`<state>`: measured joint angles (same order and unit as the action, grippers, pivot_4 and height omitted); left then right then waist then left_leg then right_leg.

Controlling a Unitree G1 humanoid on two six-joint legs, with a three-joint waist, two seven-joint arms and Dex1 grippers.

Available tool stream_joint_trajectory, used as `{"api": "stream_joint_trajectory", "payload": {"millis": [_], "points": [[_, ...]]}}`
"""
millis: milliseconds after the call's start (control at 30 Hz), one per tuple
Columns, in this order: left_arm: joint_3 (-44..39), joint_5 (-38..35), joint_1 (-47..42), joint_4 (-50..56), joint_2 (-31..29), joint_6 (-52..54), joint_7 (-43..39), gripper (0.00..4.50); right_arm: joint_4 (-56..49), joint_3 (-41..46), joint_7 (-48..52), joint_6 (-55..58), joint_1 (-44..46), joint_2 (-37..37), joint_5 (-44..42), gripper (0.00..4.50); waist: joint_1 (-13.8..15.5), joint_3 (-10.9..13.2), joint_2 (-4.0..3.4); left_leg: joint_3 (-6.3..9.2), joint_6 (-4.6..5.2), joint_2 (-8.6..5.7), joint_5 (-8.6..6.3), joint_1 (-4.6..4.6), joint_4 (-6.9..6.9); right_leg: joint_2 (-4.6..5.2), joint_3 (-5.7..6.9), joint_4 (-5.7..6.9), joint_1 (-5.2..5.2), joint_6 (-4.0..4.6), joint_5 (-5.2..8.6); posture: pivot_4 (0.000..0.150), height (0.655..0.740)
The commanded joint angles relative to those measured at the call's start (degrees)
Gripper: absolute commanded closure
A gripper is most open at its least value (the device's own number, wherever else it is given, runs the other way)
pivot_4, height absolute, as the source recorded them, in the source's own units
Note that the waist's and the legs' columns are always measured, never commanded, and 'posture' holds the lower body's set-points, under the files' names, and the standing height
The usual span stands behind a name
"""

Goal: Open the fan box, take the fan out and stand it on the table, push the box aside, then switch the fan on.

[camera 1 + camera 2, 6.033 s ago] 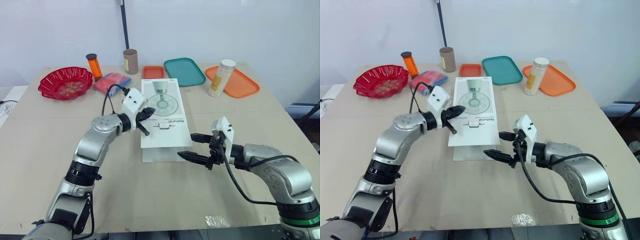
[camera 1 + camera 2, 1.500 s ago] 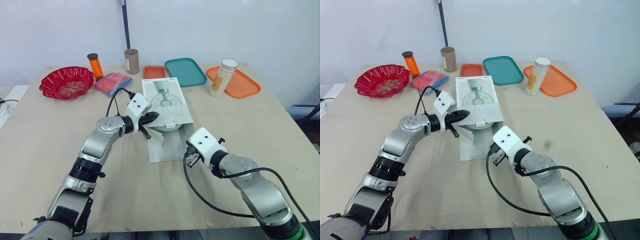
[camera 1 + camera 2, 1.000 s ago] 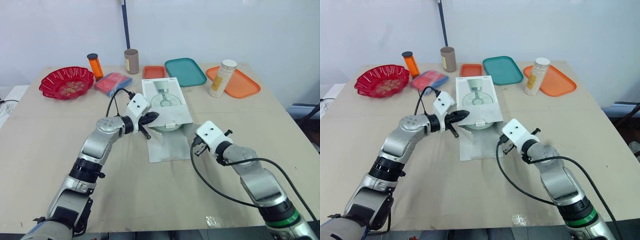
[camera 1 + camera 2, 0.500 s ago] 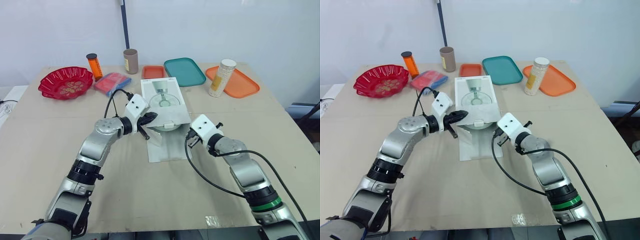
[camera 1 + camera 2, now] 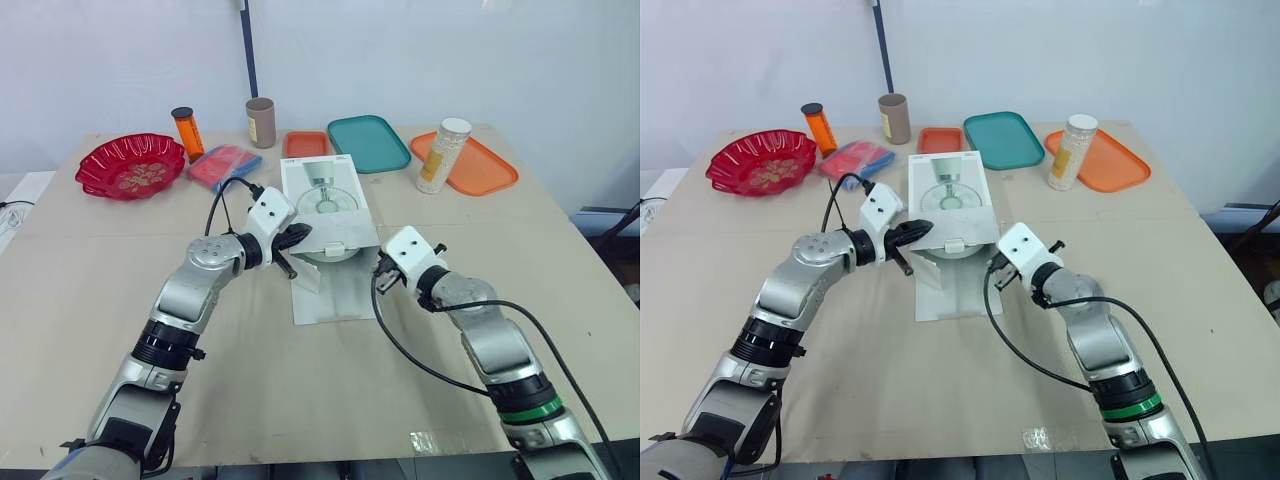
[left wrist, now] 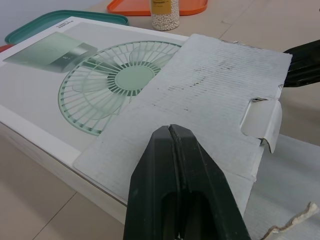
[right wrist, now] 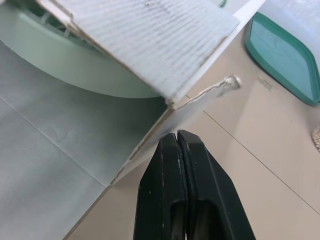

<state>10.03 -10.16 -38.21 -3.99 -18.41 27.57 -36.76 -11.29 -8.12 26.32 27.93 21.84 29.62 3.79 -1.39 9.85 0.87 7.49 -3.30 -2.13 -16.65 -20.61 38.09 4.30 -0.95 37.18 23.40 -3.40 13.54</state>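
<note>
Head view: the fan box (image 5: 322,190) lies mid-table with its near end open and the corrugated flap (image 5: 338,236) propped up. The left gripper (image 5: 291,240) sits at the flap's left edge, the right gripper (image 5: 380,270) at the box's right corner.

Left wrist view: the left gripper's fingers (image 6: 172,150) are pressed together, with nothing between them, at the flap's near edge.

Right wrist view: the right fingers (image 7: 176,150) are likewise closed, tips just beside the box wall. The pale green fan (image 7: 65,70) shows inside. It is probably light, rigid plastic with a fragile grille, so it is best taken by its rim or base.

Six seconds ago the box lay shut and the right fingers were spread.
</note>
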Motion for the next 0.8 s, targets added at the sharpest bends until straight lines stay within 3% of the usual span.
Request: {"api": "stream_joint_trajectory", "payload": {"millis": [33, 333, 800], "points": [[-1.0, -0.1, -0.1, 0.9, -0.1, -0.1, 0.0, 4.50, -7.9, 3.9, 1.2, 3.0, -0.3, 1.5, -1.6, 4.49, 0.0, 0.0, 0.00, 0.00, 0.00, 0.00, 0.00, 0.00, 0.00, 0.00, 0.00, 0.00, 0.00, 0.00, 0.00, 0.150, 0.7400], [-1.4, -0.1, 0.1, 0.8, -0.2, -0.2, 0.3, 4.50, -14.6, 4.9, 1.7, 9.5, 5.2, -1.6, -6.1, 4.49, 0.0, 0.0, 0.00, 0.01, 0.01, 0.01, 0.00, 0.01, 0.00, -0.01, 0.00, 0.00, 0.00, 0.00, 0.00, 0.150, 0.7400], [-4.6, -1.4, 1.0, 8.5, -1.9, 4.9, 2.2, 4.50, 5.1, 1.1, 2.3, 1.6, 11.2, -7.1, -5.8, 4.49, -0.1, 0.0, -0.01, 0.00, -0.01, 0.00, 0.01, -0.01, -0.04, 0.00, -0.01, 0.00, 0.05, 0.01, 0.00, 0.150, 0.7400]]}}
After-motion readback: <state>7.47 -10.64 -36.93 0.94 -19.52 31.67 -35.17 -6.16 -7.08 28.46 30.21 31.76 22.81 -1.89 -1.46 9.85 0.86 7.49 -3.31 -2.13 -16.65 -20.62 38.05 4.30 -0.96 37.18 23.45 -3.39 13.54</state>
